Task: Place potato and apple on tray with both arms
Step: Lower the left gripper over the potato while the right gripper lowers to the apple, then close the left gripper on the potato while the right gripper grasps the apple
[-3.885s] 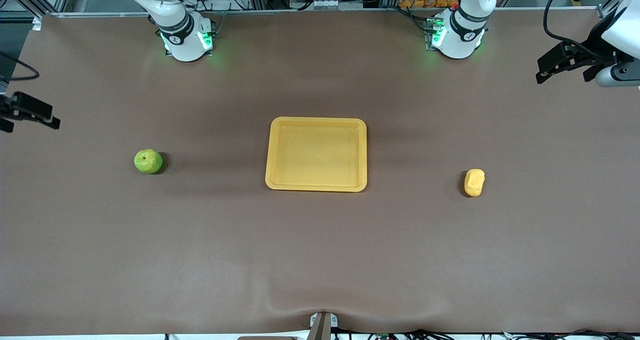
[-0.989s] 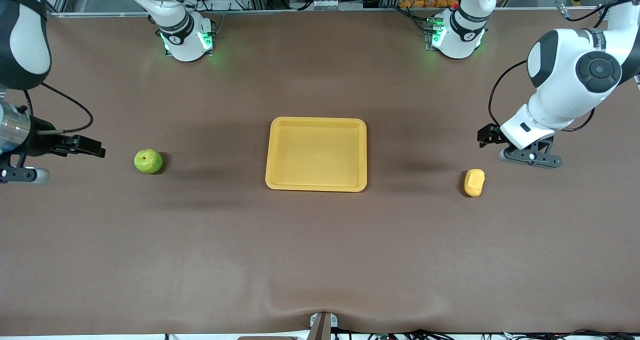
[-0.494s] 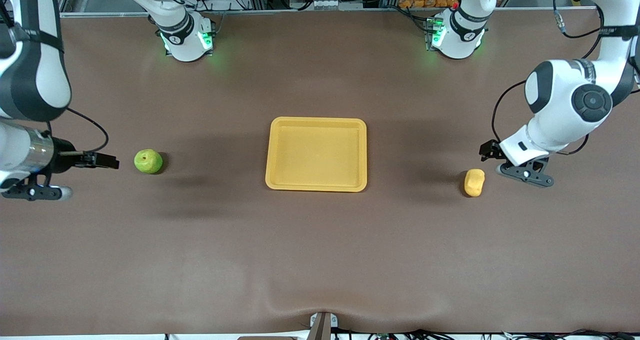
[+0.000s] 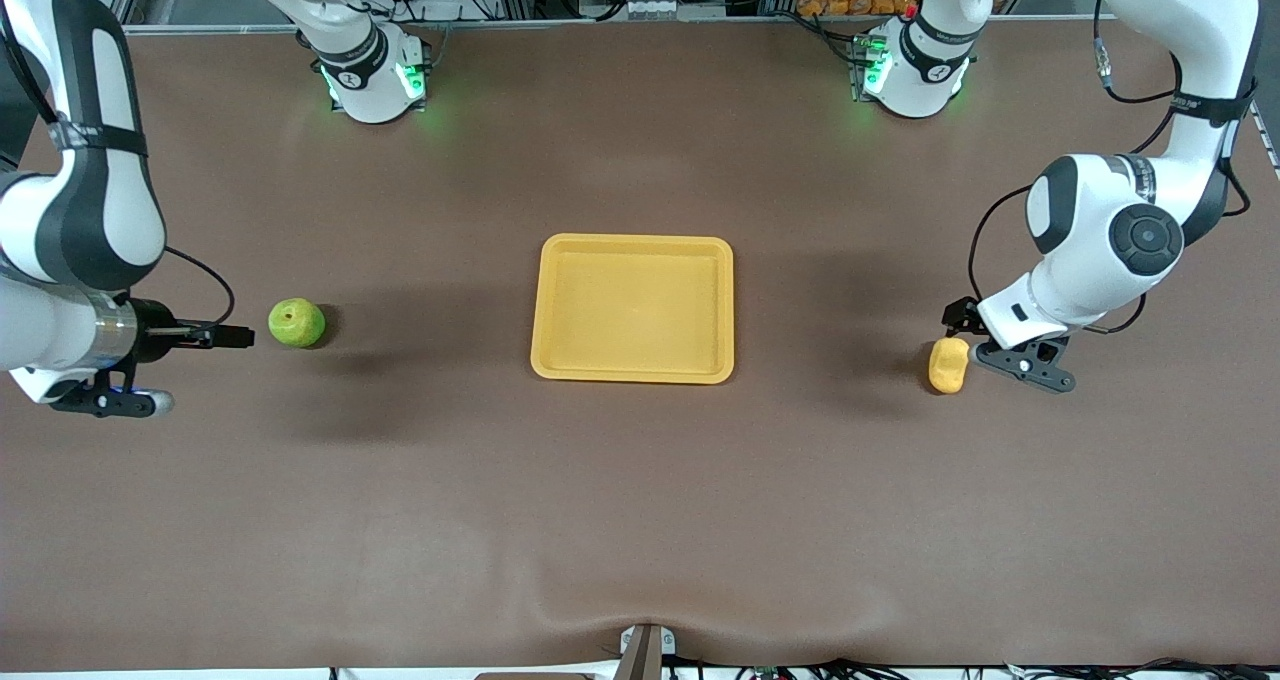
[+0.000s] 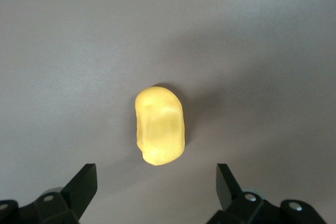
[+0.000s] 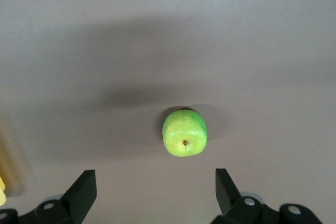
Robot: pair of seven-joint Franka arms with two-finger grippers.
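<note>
Two pincers spread: left (image 5: pixel 156 192) near potato (image 5: pixel 159 126), right (image 6: pixel 156 192) near apple (image 6: pixel 184 132).

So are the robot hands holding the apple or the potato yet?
No, nothing is held. The left gripper is open beside the potato, and the right gripper is open beside the apple. Both fruits sit on the table, outside the tray.

No readable text, label, brand or number showed in any view; small markings on the arm bases were too small to make out.
</note>
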